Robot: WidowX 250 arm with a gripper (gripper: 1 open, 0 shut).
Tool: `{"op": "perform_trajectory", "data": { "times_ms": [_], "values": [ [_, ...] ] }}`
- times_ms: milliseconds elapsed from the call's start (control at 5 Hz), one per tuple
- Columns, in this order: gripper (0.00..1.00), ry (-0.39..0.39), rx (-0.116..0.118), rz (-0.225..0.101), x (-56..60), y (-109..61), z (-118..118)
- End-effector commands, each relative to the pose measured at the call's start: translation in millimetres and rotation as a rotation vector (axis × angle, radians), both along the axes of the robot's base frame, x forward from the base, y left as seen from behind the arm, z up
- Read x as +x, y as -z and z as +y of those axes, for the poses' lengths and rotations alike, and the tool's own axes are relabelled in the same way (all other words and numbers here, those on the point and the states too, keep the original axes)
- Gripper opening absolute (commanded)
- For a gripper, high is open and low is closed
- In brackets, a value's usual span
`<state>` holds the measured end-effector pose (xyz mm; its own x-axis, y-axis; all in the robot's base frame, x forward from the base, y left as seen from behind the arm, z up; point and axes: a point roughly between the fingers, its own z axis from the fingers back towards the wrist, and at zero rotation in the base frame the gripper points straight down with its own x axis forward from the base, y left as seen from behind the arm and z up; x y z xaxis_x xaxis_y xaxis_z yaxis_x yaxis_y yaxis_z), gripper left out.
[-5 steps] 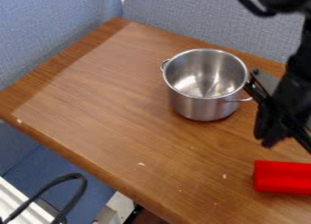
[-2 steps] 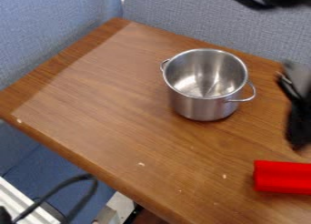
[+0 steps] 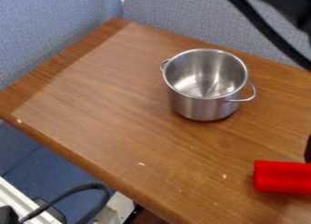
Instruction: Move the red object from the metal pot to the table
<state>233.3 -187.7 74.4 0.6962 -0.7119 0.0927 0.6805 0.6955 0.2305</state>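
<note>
The red block (image 3: 283,177) lies on the table (image 3: 97,91) at about 4 o'clock from the empty pot (image 3: 206,84), well apart. It looks light, stiff and smooth, best pinched across its short sides. Only a dark sliver shows at the right edge, so I cannot tell the fingers' state.

the table (image 3: 97,96) has lots of bare wood on the left and in front. a gripper could pass there with nothing in the way. the metal pot (image 3: 208,85) stands tall near the middle back, with handles sticking out at the sides. the red object (image 3: 285,178) lies flat at the front right corner. there is a clear strip of wood between them. a blue wall (image 3: 183,14) stands behind the table.
</note>
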Motion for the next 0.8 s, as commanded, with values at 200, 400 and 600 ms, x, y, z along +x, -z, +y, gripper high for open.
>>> {"op": "perform_trajectory", "data": {
  "times_ms": [200,400,600],
  "values": [
    [1.00,0.025,-0.001,-0.034,2.2,0.1,-1],
    [1.00,0.048,0.006,-0.030,-1.8,2.3,5],
    [0.00,-0.009,0.041,-0.080,3.0,-19.2,18]
  ]
}}
